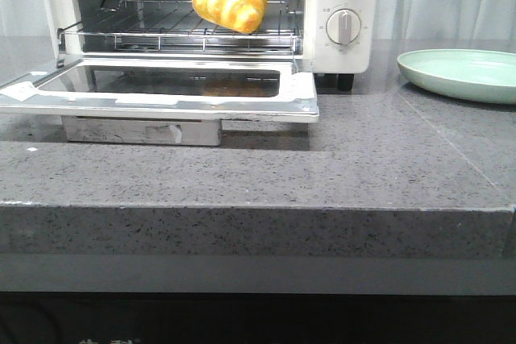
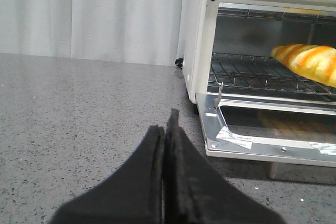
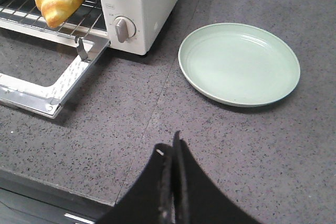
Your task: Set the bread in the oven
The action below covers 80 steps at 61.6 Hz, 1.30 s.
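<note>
Grey speckled stone fills the lower half of the front view: one bench [image 1: 242, 175], its front edge nearest the camera. Neither arm shows in that view.

One oven [image 1: 339, 14] sits in the upper left and centre of the front frame, white, with its one glass door [image 1: 173, 86] folded down flat toward the camera. Two dials [image 1: 344, 26] show on its right panel in the front view, the upper one cut off by the frame's top edge. One wire rack [image 1: 161, 26] spans the open cavity.

One bread [image 1: 230, 1] rests on that rack, toward its right side and near its front edge, at the top centre of the front frame. It is golden-yellow with orange-brown stripes and nothing grips it.

One pale green plate [image 1: 463, 74] lies on the bench at the right edge of the front frame, just beside the oven and holding nothing.

Two grippers show, one per wrist view. At the bottom centre of the left wrist frame, the left gripper [image 2: 164, 145] has its black fingers pressed together on nothing. At the bottom centre of the right wrist frame, the right gripper [image 3: 172, 153] is likewise pressed together, holding nothing, with the plate in the frame's upper right.
</note>
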Tool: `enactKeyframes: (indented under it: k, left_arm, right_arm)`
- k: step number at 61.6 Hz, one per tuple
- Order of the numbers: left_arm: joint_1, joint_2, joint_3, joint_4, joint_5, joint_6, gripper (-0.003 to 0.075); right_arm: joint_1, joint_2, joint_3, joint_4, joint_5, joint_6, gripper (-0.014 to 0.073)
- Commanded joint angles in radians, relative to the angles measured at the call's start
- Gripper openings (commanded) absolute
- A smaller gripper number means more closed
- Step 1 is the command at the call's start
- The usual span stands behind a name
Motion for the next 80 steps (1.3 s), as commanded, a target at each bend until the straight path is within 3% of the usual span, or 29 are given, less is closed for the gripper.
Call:
enactKeyframes:
  k: [1,17,31,46,80]
  left_arm:
    - [-0.005,-0.023,0.025,-0.007,-0.074,0.0,-0.0018]
    - [-0.005,-0.023,0.025,-0.007,-0.074,0.0,-0.0018]
    - [-0.005,-0.023,0.025,-0.007,-0.074,0.0,-0.0018]
    - [-0.005,-0.023,0.025,-0.007,-0.074,0.0,-0.0018]
    - [-0.005,-0.02,0.025,-0.007,-0.072,0.0,-0.0018]
  right_arm:
    - [-0.053,-0.032,0.023,-0.025,-0.129,-0.009,-0.0069]
    - [-0.376,-0.283,0.42,0.077,-0.612,-0.009,-0.0069]
    - [-0.489,-0.46,0.709,0.135,-0.881,-0.008,-0.0069]
    - [-0.493,-0.556,0.848,0.136,-0.941,-0.008,-0.0069]
    - [-0.493,-0.553,0.847,0.175,-0.91,-0.02,-0.0069]
